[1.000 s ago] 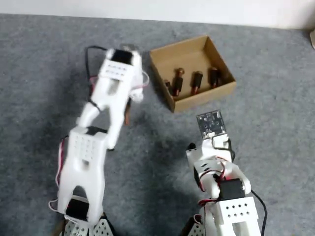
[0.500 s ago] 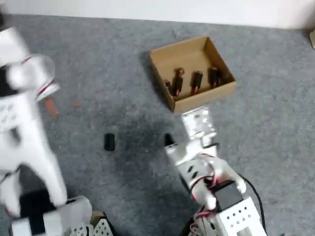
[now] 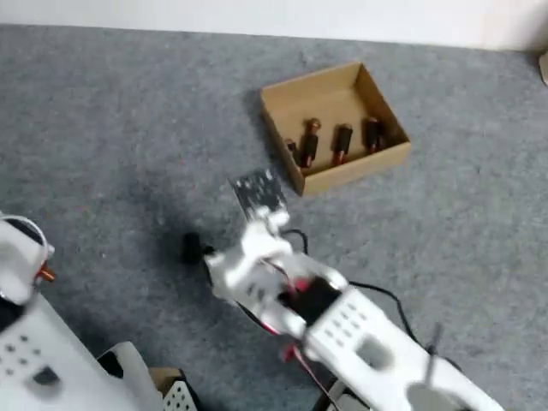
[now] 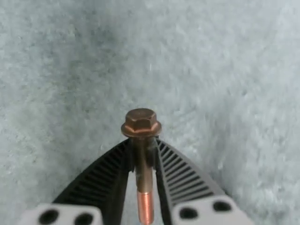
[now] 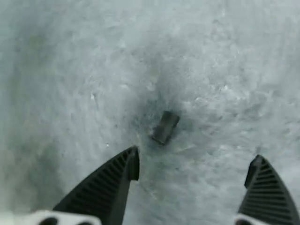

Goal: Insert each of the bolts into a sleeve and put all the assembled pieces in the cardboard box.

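High view: right tool (image 5: pixel 196 157) swung toward sleeve (image 3: pixel 190 247).

Both arms are built of white plastic shells. The right arm (image 3: pixel 360 342) has a grid of small round holes on its broad segment and a black motor block (image 3: pixel 314 300) set between the white parts. Thin red and black cables (image 3: pixel 381 295) loop beside its joints, and a small speckled circuit board (image 3: pixel 259 193) sits at its front end. The left arm (image 3: pixel 30 360) has the same white shell with rows of holes. The left gripper (image 4: pixel 142 143) has black fingers (image 4: pixel 105 176), ribbed with fine ridges and tapering to a point, fixed on a white base (image 4: pixel 65 216) with round screw holes; the right gripper (image 5: pixel 195 155) has the same ribbed black fingers (image 5: pixel 110 183)
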